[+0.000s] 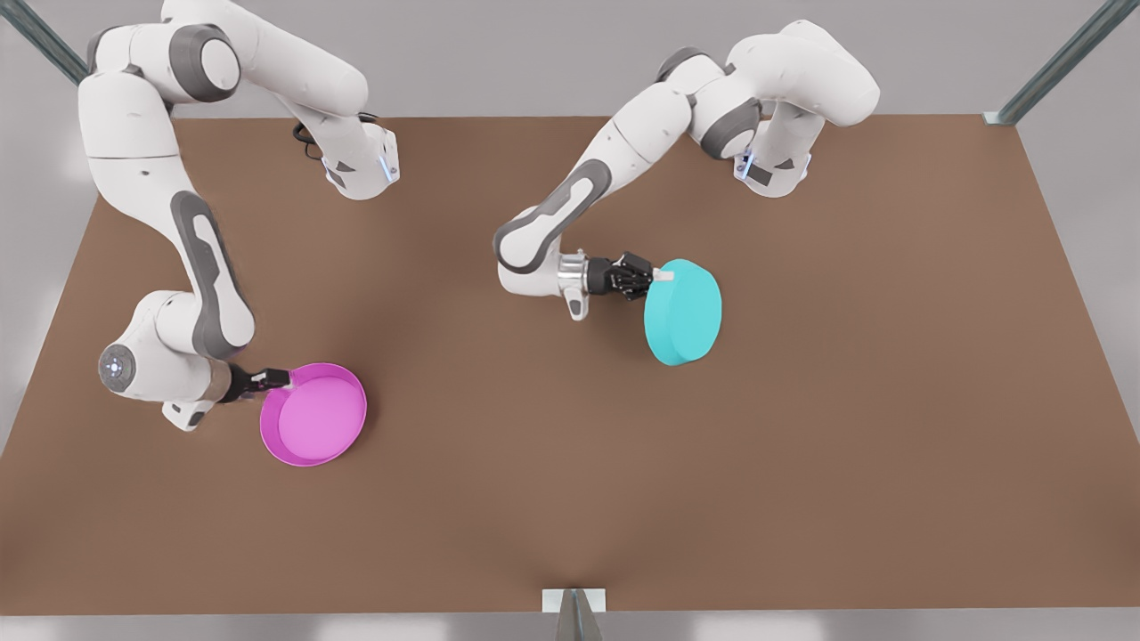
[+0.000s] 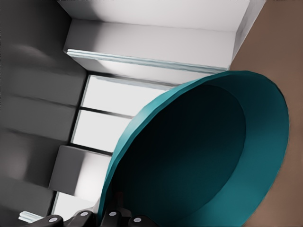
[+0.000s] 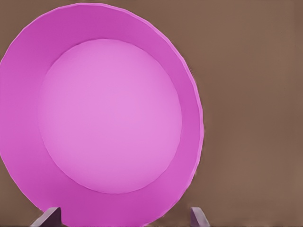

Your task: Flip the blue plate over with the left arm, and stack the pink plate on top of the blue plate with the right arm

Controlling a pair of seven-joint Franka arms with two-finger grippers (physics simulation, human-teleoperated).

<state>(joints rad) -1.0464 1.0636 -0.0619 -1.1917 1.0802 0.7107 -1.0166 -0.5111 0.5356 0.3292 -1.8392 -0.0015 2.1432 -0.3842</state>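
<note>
Two white jointed arms, grey joint covers, black jaws, silver wrist collar, black cable loop

A flat brown table (image 1: 802, 463) carries everything, its surface plain from edge to edge. The pink plate (image 1: 313, 414) lies right side up, hollow upward, toward the edge at the front view's left and nearer the near edge than the far one. The blue plate (image 1: 683, 312) is tilted steeply near the table's middle, base turned to the camera; whether its lower rim touches the surface is unclear.
</note>
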